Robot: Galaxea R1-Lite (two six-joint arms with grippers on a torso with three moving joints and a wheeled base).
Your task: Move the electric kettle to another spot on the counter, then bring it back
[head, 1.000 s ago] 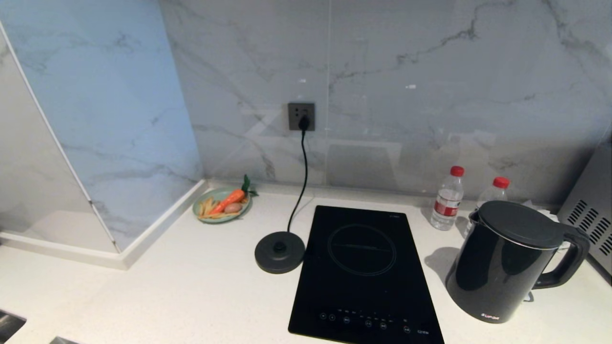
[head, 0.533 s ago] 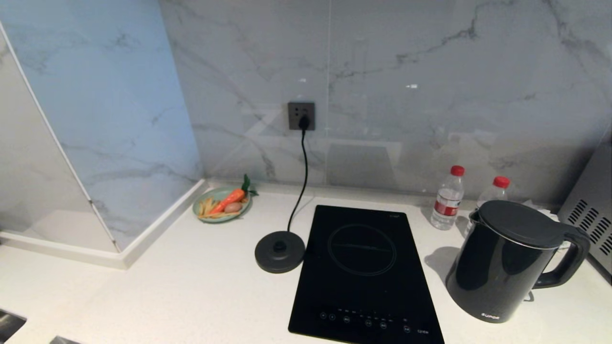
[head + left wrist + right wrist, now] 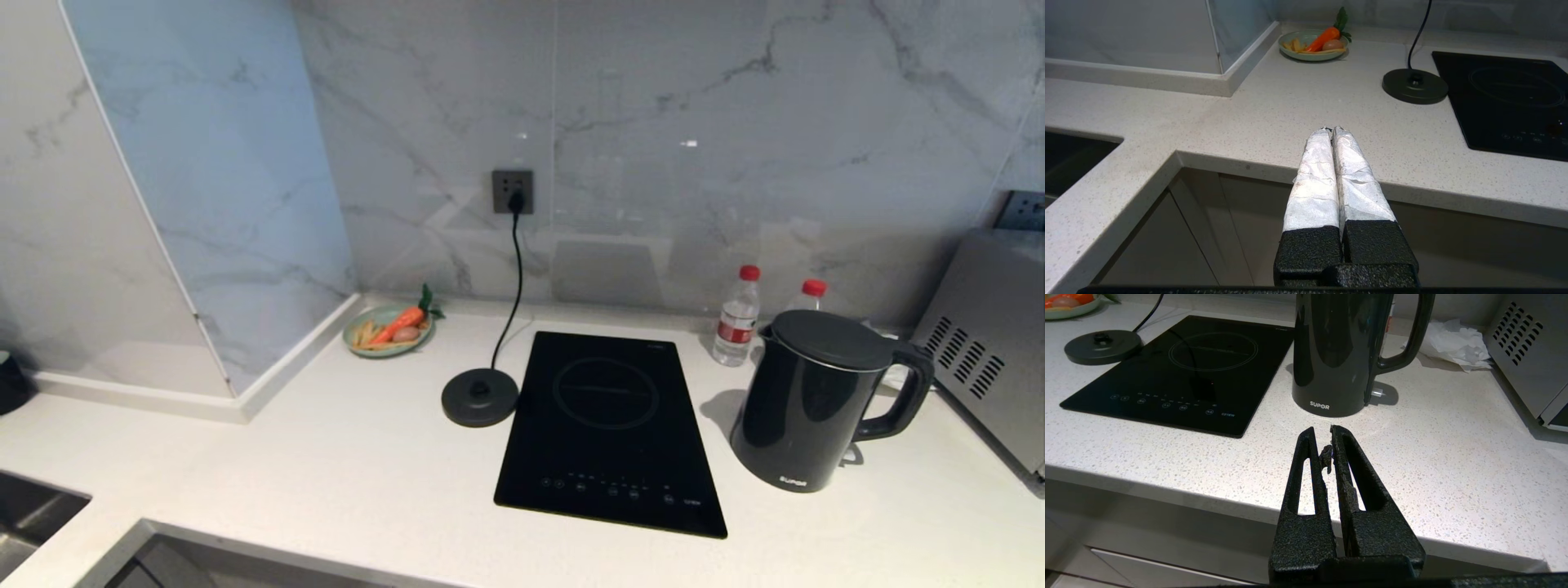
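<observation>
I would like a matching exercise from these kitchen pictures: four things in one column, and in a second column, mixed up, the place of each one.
Things
1. electric kettle
2. round base disc
3. green plate with carrot
4. two water bottles

Places
A. in the corner of the counter, by the wall
B. to the right of the cooktop, off its base
C. behind the kettle, near the wall
D. just left of the cooktop, its cord running up to the wall socket

Pairs: 1-B, 2-D, 3-A, 4-C
</observation>
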